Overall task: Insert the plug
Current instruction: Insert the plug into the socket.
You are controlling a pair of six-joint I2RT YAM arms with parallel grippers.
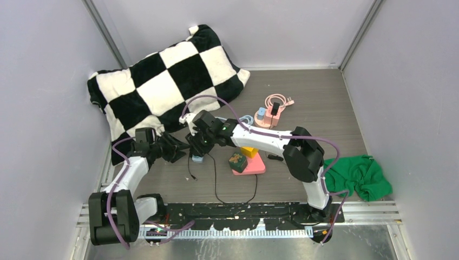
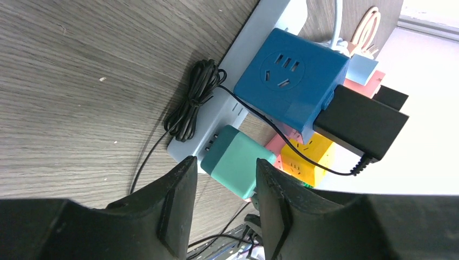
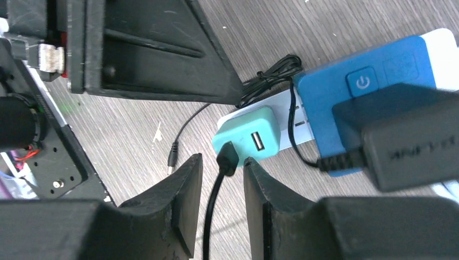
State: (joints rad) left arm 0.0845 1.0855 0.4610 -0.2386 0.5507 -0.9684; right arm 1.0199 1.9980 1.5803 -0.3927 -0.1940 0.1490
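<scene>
A teal USB charger (image 3: 249, 135) sits plugged into a pale power strip (image 2: 246, 49). A black USB plug (image 3: 227, 157) is seated in the charger's left port, and its cable runs back between my right fingers. My right gripper (image 3: 223, 165) is open around the plug, with a gap on both sides. My left gripper (image 2: 222, 184) is open, with the teal charger (image 2: 238, 160) just beyond its fingertips and untouched. In the top view both grippers, left (image 1: 181, 151) and right (image 1: 196, 142), meet over the charger (image 1: 197, 158).
A blue cube socket (image 2: 292, 81) with a black adapter (image 2: 360, 122) sits on the strip beside the charger. The cable's loose barrel end (image 3: 172, 158) lies on the table. A checkered pillow (image 1: 162, 81), a pink board with blocks (image 1: 250, 165) and a green cloth (image 1: 360, 176) surround the spot.
</scene>
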